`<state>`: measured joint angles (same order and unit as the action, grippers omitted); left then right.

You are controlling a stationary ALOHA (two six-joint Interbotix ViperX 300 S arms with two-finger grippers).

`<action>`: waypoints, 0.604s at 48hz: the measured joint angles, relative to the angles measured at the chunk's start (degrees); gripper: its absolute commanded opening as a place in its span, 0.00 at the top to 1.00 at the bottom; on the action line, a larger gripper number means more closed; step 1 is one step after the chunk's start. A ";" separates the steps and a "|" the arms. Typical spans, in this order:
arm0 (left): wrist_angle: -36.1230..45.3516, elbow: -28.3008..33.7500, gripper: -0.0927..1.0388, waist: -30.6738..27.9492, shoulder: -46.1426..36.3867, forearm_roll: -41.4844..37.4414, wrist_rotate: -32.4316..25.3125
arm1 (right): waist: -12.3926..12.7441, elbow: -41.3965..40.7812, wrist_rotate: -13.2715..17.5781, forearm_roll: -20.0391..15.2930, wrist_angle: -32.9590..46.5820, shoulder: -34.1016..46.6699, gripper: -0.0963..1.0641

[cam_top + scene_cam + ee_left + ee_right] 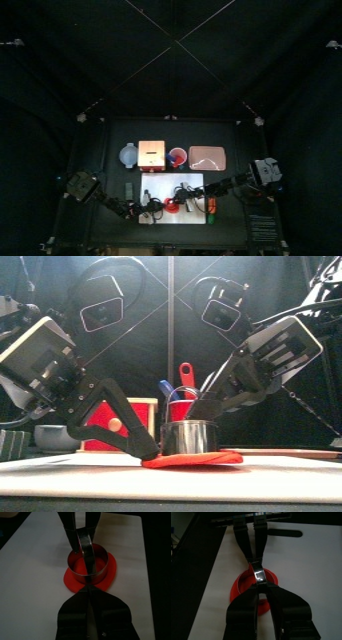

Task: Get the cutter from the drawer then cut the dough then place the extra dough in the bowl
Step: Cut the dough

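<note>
Round metal cutter (189,437) stands on red dough (194,459), white cutting board (80,471), table's 6 o'clock. My right gripper (210,416) clamps its rim at 3 o'clock. My left gripper (144,452): jaws together, tips on the dough at 9 o'clock.

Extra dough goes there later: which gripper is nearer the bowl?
Left. The left gripper is left of the cutter, toward the bowl at the back left; the right gripper is on the cutter's right, farther away.

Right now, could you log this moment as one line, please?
phase: cutting | cutter on red dough, white board | right gripper shut on cutter | left gripper shut, tips at cutter's wall
</note>
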<state>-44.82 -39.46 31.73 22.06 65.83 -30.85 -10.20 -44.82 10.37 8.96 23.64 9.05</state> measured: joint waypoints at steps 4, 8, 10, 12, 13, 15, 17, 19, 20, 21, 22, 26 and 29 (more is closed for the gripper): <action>0.18 0.18 0.52 -0.09 0.00 0.18 0.09 | 0.00 0.00 0.00 0.00 0.00 0.00 0.47; 0.35 0.26 0.52 -0.18 0.00 0.26 0.09 | 0.00 -0.09 0.00 0.00 -0.09 0.00 0.47; 0.35 0.26 0.52 -0.18 0.09 0.26 0.09 | 0.00 0.00 0.00 0.00 -0.18 0.00 0.47; 0.35 0.18 0.52 -0.26 0.09 0.26 0.09 | 0.00 0.00 0.00 0.00 -0.18 0.00 0.47; 0.35 0.26 0.52 -0.18 0.09 0.26 0.09 | 0.00 0.00 -0.09 0.00 -0.26 0.00 0.47; 0.44 0.26 0.52 -0.26 0.09 0.26 0.00 | 0.00 0.00 0.00 0.00 -0.26 -0.09 0.47; 0.53 0.26 0.52 -0.26 0.09 0.26 0.00 | 0.00 -0.09 -0.09 0.00 -0.26 -0.18 0.47; 0.53 0.26 0.52 -0.26 0.09 0.26 0.09 | 0.09 0.00 0.00 0.00 -0.26 -0.26 0.47; 0.62 0.35 0.52 -0.26 0.09 0.26 0.00 | 0.09 0.00 0.00 0.09 -0.26 -0.35 0.47; 0.70 0.35 0.52 -0.26 0.09 0.26 0.09 | 0.09 0.00 0.00 0.00 -0.35 -0.35 0.47; 0.79 0.35 0.52 -0.35 0.09 0.26 0.09 | 0.18 0.00 0.00 0.00 -0.35 -0.53 0.47; 1.14 0.35 0.52 -0.35 0.09 0.26 0.00 | 0.44 -0.09 0.00 0.00 -0.35 -1.05 0.47; 1.41 0.35 0.52 -0.44 0.09 0.26 0.09 | 0.70 -0.09 0.00 0.00 -0.35 -1.76 0.47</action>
<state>-43.42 -39.11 31.29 22.15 66.09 -30.76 -9.49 -44.91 10.37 8.96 23.29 7.29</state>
